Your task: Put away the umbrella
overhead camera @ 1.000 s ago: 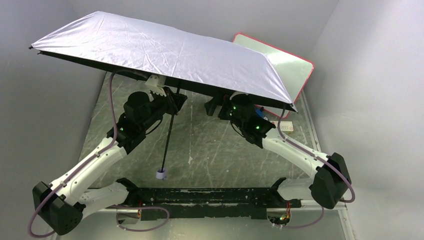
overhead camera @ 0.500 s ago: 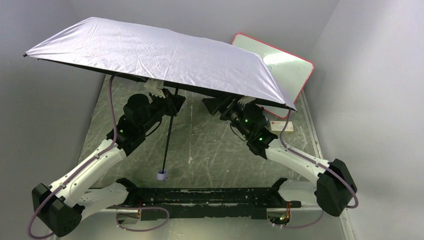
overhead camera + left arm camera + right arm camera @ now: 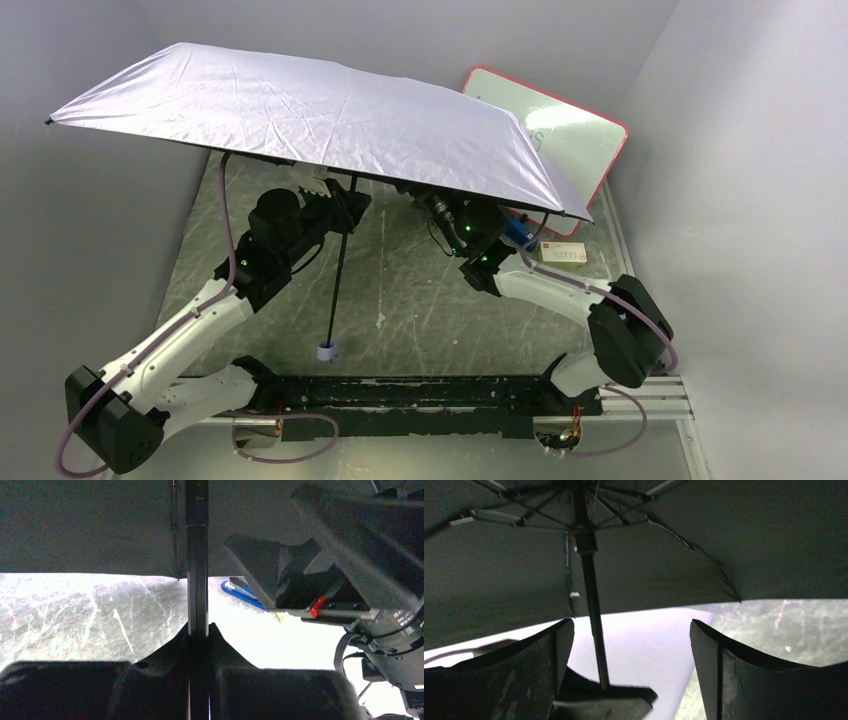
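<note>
The umbrella [image 3: 320, 110] stands open, its lavender canopy spread over the back of the table. Its black shaft [image 3: 340, 265] slants down to the pale handle [image 3: 325, 350] resting on the table. My left gripper [image 3: 345, 205] is shut on the shaft high up, just under the canopy; in the left wrist view the shaft [image 3: 197, 570] runs between the closed fingers. My right gripper [image 3: 425, 200] is open and empty under the canopy, right of the shaft. In the right wrist view the shaft [image 3: 591, 605] and ribs [image 3: 689, 542] show ahead, between its spread fingers [image 3: 711, 660].
A white board with a red rim [image 3: 565, 130] leans at the back right. A blue eraser [image 3: 516, 232] and a small white card [image 3: 565, 255] lie beside the right arm. Grey walls close in left, right and back. A black rail [image 3: 420, 390] runs along the near edge.
My right arm swung left and forward, bringing its open gripper under the canopy toward the shaft. The canopy tilted slightly. The left gripper kept its hold.
</note>
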